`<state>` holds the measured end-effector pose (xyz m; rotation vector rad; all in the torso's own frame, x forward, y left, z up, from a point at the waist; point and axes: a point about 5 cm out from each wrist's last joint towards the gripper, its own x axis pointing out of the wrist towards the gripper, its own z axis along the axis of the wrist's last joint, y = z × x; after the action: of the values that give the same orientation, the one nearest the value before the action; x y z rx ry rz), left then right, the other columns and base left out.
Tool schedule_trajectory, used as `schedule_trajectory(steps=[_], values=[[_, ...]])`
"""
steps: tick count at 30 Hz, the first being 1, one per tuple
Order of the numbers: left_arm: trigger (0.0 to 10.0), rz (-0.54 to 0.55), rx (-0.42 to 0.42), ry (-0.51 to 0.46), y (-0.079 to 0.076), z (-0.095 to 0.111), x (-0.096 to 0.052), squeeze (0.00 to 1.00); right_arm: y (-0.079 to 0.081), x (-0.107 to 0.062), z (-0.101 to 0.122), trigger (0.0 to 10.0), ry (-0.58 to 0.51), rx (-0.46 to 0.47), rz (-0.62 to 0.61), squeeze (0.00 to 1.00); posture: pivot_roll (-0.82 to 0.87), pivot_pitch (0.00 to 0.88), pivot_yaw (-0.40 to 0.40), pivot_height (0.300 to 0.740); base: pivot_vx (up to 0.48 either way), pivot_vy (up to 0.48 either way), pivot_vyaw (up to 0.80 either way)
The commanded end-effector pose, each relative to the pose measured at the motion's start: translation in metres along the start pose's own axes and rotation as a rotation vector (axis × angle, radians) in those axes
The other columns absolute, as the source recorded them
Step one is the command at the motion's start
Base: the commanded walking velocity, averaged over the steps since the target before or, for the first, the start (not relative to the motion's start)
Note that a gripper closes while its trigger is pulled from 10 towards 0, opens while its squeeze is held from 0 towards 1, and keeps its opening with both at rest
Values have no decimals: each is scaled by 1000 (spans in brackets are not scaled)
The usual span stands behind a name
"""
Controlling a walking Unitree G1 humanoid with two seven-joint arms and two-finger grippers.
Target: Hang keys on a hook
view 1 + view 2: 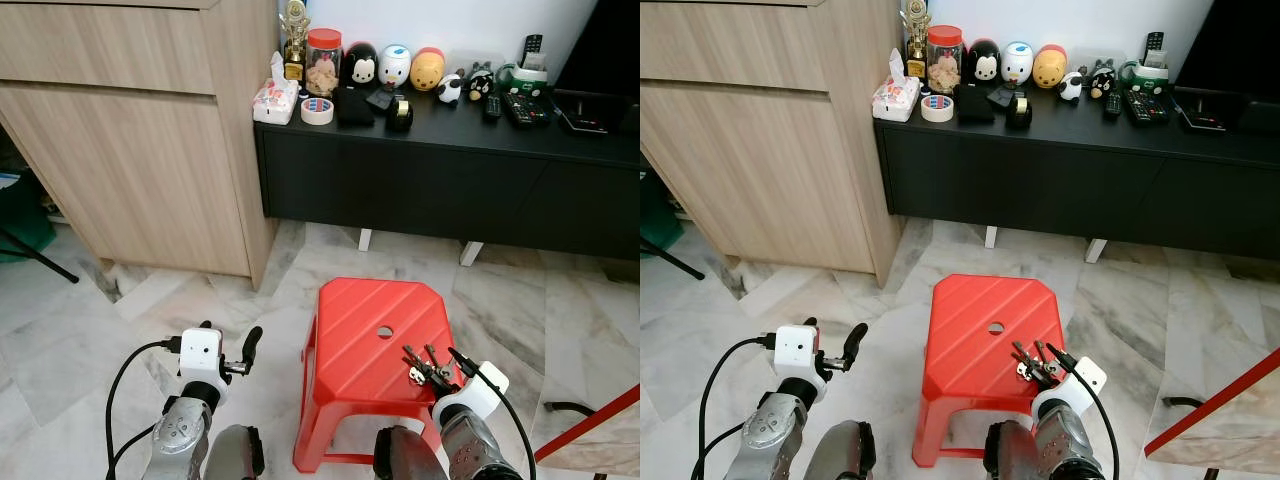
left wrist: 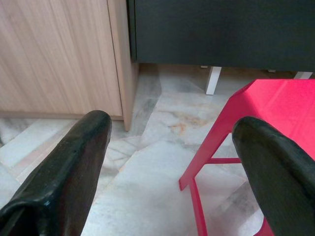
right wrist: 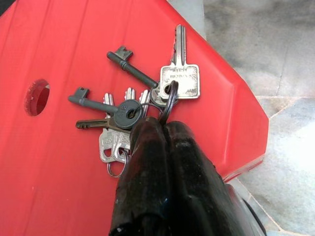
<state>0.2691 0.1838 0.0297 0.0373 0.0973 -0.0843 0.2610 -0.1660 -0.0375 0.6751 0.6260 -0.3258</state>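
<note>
A bunch of several silver and dark keys (image 3: 147,96) on a ring hangs from my right gripper (image 3: 158,129), which is shut on the ring. The keys (image 1: 420,366) sit just above the right front corner of a red plastic stool (image 1: 365,335), touching or nearly touching its top. Low in the left eye view, my right gripper (image 1: 441,375) is at the stool's right front edge. My left gripper (image 1: 238,356) is to the left of the stool above the marble floor, open with nothing between its black fingers (image 2: 69,167).
A light wooden cabinet (image 1: 130,130) stands at the back left. A low black sideboard (image 1: 440,180) along the wall carries a tape roll (image 1: 317,110), a jar, figurines and remotes. A red slanted bar (image 1: 590,425) crosses the bottom right corner.
</note>
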Motion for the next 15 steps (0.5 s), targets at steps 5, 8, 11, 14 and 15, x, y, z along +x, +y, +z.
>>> schedule_trajectory(steps=[5, 8, 11, 14, 15], values=[[10000, -14, 14, 20, -1, -4, -2, 0, -1, 0, 0, 627, -3, -10, -2, 0, 106, 72, -54, 600, 0, 0, 0], [10000, -14, 15, 20, -1, -4, -2, 0, -1, 0, 1, 10000, -7, -49, 2, 0, 106, 72, -53, 600, 0, 0, 0], [10000, -16, 17, 20, -1, -4, -2, 0, 7, 1, 5, 10000, -40, -67, 45, 525, 106, 72, -53, 600, 0, 0, 0], [10000, -16, 17, 20, -1, -4, -2, 0, 10, 1, 9, 10000, -68, -51, 57, 961, 106, 72, -53, 600, 0, 0, 0], [10000, -17, 16, 20, -1, -5, -3, 0, 12, 1, 10, 10000, -78, -40, 67, 996, 104, 68, -54, 600, 0, 0, 0]])
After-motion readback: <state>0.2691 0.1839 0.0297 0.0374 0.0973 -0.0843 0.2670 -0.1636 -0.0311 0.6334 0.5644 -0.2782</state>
